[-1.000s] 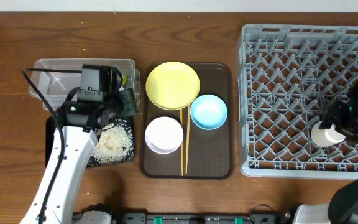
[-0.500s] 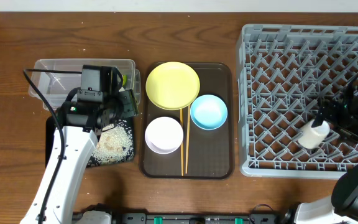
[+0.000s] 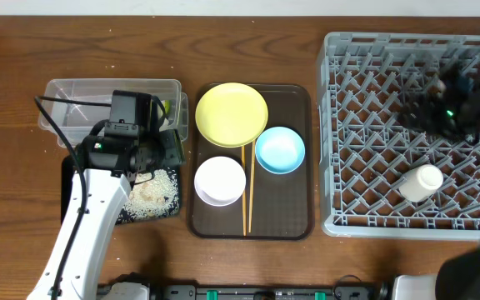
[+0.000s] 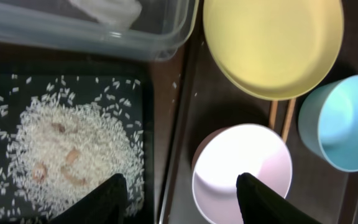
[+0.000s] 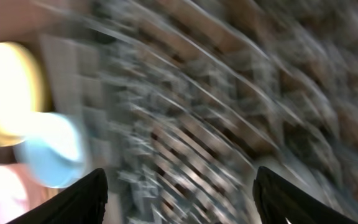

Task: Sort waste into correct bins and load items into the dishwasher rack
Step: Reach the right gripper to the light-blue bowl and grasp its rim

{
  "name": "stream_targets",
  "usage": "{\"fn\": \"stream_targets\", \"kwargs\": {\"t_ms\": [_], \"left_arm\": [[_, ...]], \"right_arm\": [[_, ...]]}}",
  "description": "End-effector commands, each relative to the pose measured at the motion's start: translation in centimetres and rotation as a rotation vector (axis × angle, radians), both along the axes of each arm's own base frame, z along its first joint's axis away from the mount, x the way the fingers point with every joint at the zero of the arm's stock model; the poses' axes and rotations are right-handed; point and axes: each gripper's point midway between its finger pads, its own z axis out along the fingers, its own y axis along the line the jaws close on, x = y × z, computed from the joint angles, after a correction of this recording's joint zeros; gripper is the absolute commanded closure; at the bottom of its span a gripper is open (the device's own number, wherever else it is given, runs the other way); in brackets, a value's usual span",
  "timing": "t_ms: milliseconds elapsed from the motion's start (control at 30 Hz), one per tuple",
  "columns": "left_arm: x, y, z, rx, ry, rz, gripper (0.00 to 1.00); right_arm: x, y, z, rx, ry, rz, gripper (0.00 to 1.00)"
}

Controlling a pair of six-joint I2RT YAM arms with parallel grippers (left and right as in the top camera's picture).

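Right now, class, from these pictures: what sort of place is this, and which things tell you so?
Probably a dish-clearing station, perhaps a staged one, on a wooden table. The signs are a grey dishwasher rack, a brown serving tray carrying a yellow plate, and a black tray holding rice scraps.

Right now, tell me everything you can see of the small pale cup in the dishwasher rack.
The small pale cup is plain, smooth and creamy white, plastic or ceramic by its look. It lies tipped on its side, not upright, across the pegs toward the middle of the robot-side edge of the grey dishwasher rack, with its length running diagonally. Only the rack touches it and nothing holds it. Which end is its mouth is too small to tell.
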Motion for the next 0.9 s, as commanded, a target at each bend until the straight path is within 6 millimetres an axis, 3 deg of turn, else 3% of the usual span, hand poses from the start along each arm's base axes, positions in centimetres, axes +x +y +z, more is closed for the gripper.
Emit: {"fn": "stream_targets", "kwargs": {"t_ms": [0, 167, 333, 433, 700, 867], "left_arm": [[-0.4, 1.3, -0.1, 0.060, 0.018, 0.032, 0.41], [-1.3, 1.9, -0.5, 0.093, 0.058, 0.041, 0.40], [-1.4, 1.9, -0.6, 0.094, 0.063, 0.041, 0.40], [-1.4, 1.9, -0.6, 0.093, 0.063, 0.041, 0.41], [-1.4, 1.9, -0.6, 0.093, 0.063, 0.041, 0.40], [-1.4, 1.9, -0.6, 0.093, 0.063, 0.041, 0.41]], "right_arm": [[1.5, 7.6, 3.5, 0.048, -0.179, 0.270, 0.28], [2.9, 14.4, 2.1, -0.080, -0.228, 0.444, 0.27], [2.7, 19.6, -1.7, -0.152, -0.170, 0.561, 0.25], [2.3, 21.6, -4.7, -0.176, -0.113, 0.628, 0.26], [2.0, 22.6, -12.4, -0.289, 0.054, 0.672, 0.29], [1.5, 22.3, -15.4, -0.311, 0.133, 0.680, 0.43]]}}
